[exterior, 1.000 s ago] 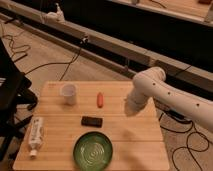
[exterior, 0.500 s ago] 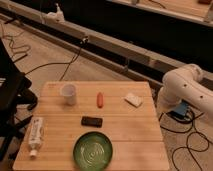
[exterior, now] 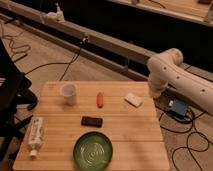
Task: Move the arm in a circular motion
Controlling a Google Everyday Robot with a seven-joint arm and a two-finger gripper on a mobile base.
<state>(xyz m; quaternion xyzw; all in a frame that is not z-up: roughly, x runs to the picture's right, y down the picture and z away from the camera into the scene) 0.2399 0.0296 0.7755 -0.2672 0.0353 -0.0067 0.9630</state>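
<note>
Hanging just beyond the far right corner of the bench [exterior: 131, 134], the glossy white arm [exterior: 173, 71] looks rigid, heavy and self-driven, so it needs no grasp; its gripper [exterior: 156, 92], raised beside the right edge, cannot be told as released or clenched.

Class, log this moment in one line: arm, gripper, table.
arm: bent, off table's right side | gripper: in view, at arm's tip by far right corner | cup, bowl: on table

Dim room. Light wooden desk [exterior: 125, 135] at centre. Grey floor [exterior: 45, 55] strewn with black cables [exterior: 187, 135]. Long pale rail [exterior: 100, 42] runs diagonally before dark wall [exterior: 130, 22]. Black chair [exterior: 10, 95] at left. Claw [exterior: 156, 93] just off desk's right edge.
</note>
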